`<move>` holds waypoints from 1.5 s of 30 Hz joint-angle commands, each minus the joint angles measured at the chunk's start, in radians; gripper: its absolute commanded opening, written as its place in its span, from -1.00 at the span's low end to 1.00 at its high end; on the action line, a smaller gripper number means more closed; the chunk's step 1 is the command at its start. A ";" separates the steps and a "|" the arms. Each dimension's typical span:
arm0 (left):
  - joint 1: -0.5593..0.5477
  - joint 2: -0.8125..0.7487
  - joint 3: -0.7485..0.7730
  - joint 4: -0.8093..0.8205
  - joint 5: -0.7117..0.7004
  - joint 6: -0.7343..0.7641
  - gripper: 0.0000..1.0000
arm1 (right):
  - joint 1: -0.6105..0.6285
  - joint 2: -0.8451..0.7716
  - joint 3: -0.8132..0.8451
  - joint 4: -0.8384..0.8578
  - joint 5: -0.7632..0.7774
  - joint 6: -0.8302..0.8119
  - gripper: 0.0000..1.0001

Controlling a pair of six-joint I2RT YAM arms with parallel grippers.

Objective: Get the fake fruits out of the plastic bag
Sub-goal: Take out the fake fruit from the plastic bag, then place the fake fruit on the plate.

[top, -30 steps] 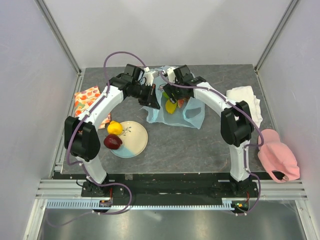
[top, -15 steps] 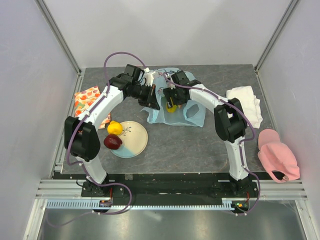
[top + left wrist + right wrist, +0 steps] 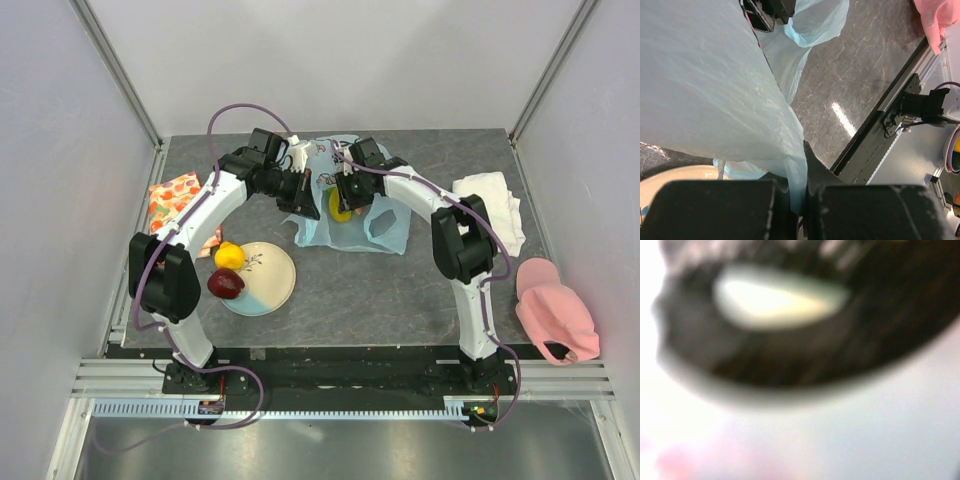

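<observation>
Fingers (image 3: 715, 210) of the left gripper (image 3: 799, 197) are pressed together on a fold of the plastic bag (image 3: 705, 85). The thin film runs up from between them as a stretched, finely wrinkled, translucent light-blue sheet. From above, the bag (image 3: 392, 236) lies at the far middle of the desk (image 3: 400, 290), between the two wrists. It is crumpled, with its long axis running roughly from the far edge toward the near side. One handle loop lies open and flat at its near right. The left gripper (image 3: 303, 196) holds the bag's left side lifted off the desk. The right gripper (image 3: 344, 196) reaches down into the bag from the far right, directly over a glossy yellow fruit (image 3: 340, 212) inside the film. Whether its fingers are apart or closed on anything cannot be told: the top view hides them, and the right wrist view is only a blur of a dark curved shape with a pale oval patch. Near the left arm, a round white-and-blue plate (image 3: 272, 282) carries a smooth yellow lemon (image 3: 230, 256) and, just beside it, a dark red apple (image 3: 226, 284). An orange-red patterned cloth (image 3: 172, 193) lies at the desk's left edge, a folded white towel (image 3: 492, 200) at the right, and a soft pink cloth item (image 3: 555, 310) at the near right.
</observation>
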 commanded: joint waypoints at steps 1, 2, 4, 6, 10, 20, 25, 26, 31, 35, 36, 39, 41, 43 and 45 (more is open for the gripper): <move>-0.002 -0.008 0.074 -0.004 0.003 0.038 -0.97 | -0.015 -0.123 0.002 -0.081 -0.069 -0.100 -0.47; 0.000 -0.001 0.092 -0.003 0.003 0.038 -0.97 | -0.018 -0.173 -0.004 -0.132 -0.082 -0.141 -0.48; -0.002 0.007 0.112 -0.003 -0.004 0.044 -0.97 | -0.025 -0.231 -0.035 -0.181 -0.112 -0.184 -0.52; 0.000 0.022 0.146 -0.004 -0.017 0.048 -0.97 | -0.025 -0.336 -0.076 -0.212 -0.121 -0.235 -0.53; 0.002 0.043 0.199 -0.023 -0.049 0.064 -0.87 | -0.022 -0.511 -0.189 -0.241 -0.182 -0.293 -0.53; 0.034 -0.162 0.118 -0.047 -0.260 0.047 0.67 | 0.216 -0.804 -0.266 -0.258 -0.234 -0.686 -0.51; 0.132 -0.373 0.000 -0.053 -0.388 0.047 0.73 | 0.319 -0.709 -0.201 -0.250 -0.248 -0.750 -0.51; 0.147 -0.426 -0.014 -0.055 -0.383 0.047 0.73 | 0.336 -0.659 -0.178 -0.238 -0.253 -0.753 -0.50; 0.265 -0.520 -0.072 -0.061 -0.322 0.041 0.71 | 0.446 -0.471 0.014 -0.238 -0.268 -0.743 -0.49; 0.327 -0.565 -0.086 -0.056 -0.279 0.028 0.70 | 0.469 -0.232 0.173 -0.235 -0.274 -0.561 -0.50; 0.333 -0.583 -0.089 -0.055 -0.261 0.028 0.70 | 0.469 -0.194 0.225 -0.235 -0.276 -0.533 -0.50; 0.353 -0.612 -0.107 -0.052 -0.239 0.038 0.70 | 0.471 -0.072 0.290 -0.236 -0.253 -0.478 -0.51; 0.357 -0.628 -0.118 -0.053 -0.228 0.044 0.70 | 0.468 0.004 0.336 -0.242 -0.189 -0.451 -0.52; 0.362 -0.640 -0.130 -0.053 -0.222 0.045 0.69 | 0.469 0.058 0.359 -0.247 -0.149 -0.436 -0.52; 0.365 -0.643 -0.139 -0.053 -0.205 0.047 0.69 | 0.468 0.099 0.378 -0.242 -0.125 -0.401 -0.50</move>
